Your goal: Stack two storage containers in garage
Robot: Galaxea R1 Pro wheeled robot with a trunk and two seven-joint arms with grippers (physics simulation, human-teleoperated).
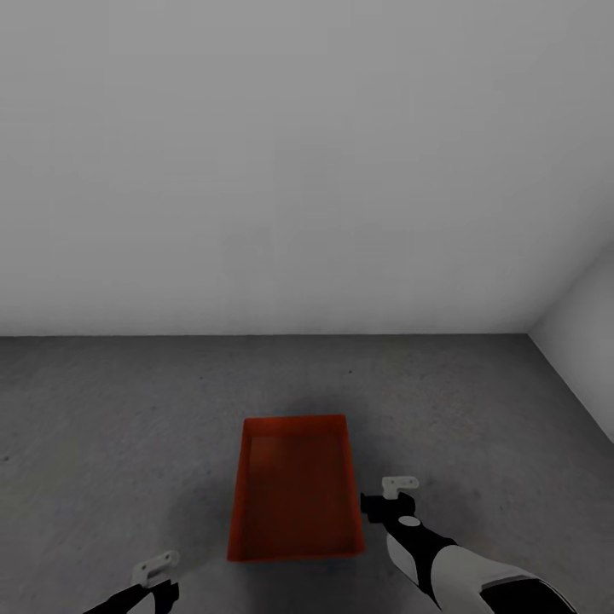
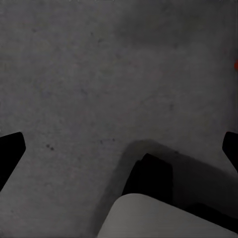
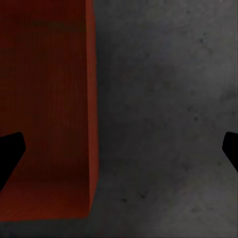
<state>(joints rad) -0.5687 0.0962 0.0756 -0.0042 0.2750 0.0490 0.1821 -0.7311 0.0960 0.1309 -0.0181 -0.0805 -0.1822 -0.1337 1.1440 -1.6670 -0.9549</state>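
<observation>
One orange-red open-top storage container (image 1: 295,486) sits flat on the dark grey concrete garage floor (image 1: 102,409), straight ahead of me. Its inside looks empty. Just off the bin's right wall hangs my right gripper (image 1: 398,488), open and holding nothing; the right wrist view shows the container's wall (image 3: 44,99) between the fingertips (image 3: 119,148), with bare floor to its right. My left gripper (image 1: 156,570) is low at the near left, a short way from the bin, open over bare concrete (image 2: 119,148). A red sliver of the container (image 2: 236,64) shows at that view's edge.
A plain white wall (image 1: 307,170) runs across ahead, meeting a side wall (image 1: 588,333) in a corner at the right. Open concrete lies on both sides of the bin. Part of my own white and dark body (image 2: 153,213) shows in the left wrist view.
</observation>
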